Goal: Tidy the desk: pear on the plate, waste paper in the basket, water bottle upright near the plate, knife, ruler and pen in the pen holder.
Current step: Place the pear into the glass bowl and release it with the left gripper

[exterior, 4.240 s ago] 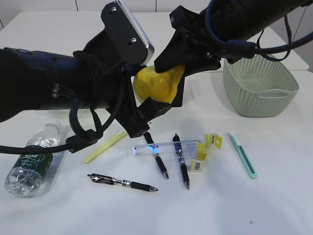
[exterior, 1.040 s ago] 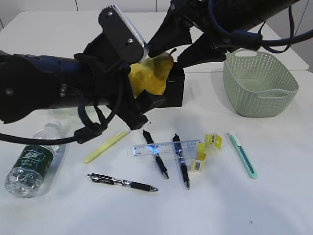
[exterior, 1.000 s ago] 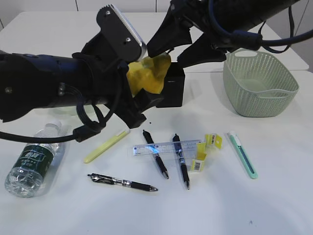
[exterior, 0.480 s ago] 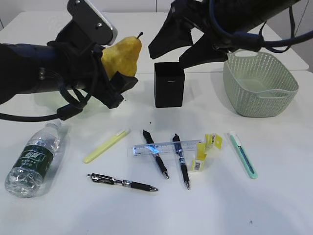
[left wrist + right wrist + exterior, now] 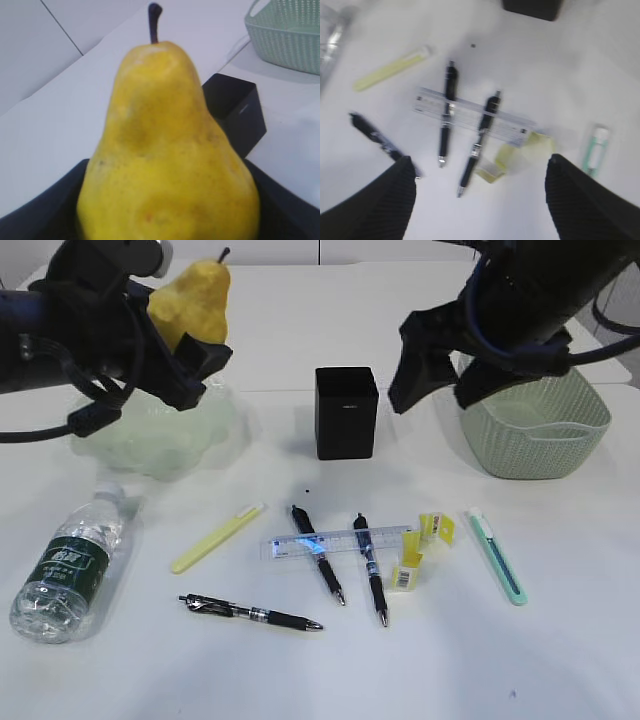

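Note:
My left gripper is shut on the yellow pear, stem up, held above the pale green plate; the pear fills the left wrist view. My right gripper is open and empty, high beside the sage-green basket; its fingers frame the items below. The clear ruler lies under two black pens, also in the right wrist view. Yellow paper scraps lie beside it. The teal knife lies right. The water bottle lies on its side. The black pen holder stands mid-table.
A yellow highlighter lies left of the ruler. A third black pen lies near the front. The table's back edge runs behind the pen holder.
My left gripper has carried the pear left and up, from beside the pen holder to above the plate. My right arm has drawn back to the right, toward the basket.

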Robot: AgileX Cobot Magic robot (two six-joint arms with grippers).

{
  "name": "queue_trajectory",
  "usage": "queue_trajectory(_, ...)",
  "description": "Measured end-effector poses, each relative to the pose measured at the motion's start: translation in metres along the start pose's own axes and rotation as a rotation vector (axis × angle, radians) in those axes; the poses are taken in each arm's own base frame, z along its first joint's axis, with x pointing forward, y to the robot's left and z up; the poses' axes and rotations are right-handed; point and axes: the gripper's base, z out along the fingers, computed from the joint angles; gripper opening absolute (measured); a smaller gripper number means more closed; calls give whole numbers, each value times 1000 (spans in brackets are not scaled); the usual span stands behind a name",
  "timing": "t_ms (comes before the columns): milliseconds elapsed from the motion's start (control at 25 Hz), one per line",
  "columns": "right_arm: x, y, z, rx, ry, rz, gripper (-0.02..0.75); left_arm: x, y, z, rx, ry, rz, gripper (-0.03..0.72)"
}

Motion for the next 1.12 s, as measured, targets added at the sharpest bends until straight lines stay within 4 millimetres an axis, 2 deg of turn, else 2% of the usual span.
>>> queue_trajectory(240, 6, -26, -4, 287, 76, -32, 594, 6, 31, -3, -111, -19, -47, 568)
queue_trajectory(360, 7, -31, -6, 350, 89, -40, 594, 8, 47, -5, -189, -50, -113, 568)
queue_trajectory(560, 8, -32, -7, 361, 94, -37, 594, 5, 66, -9, -307, -143, -169, 568)
queue_trajectory(800, 8, -32, -7, 363, 95, -35, 593, -5, 74, -14, -394, -265, -160, 568)
queue_trajectory(1120, 8, -32, -7, 364, 98, -35, 593, 2, 80, -13, -460, -257, -325, 567)
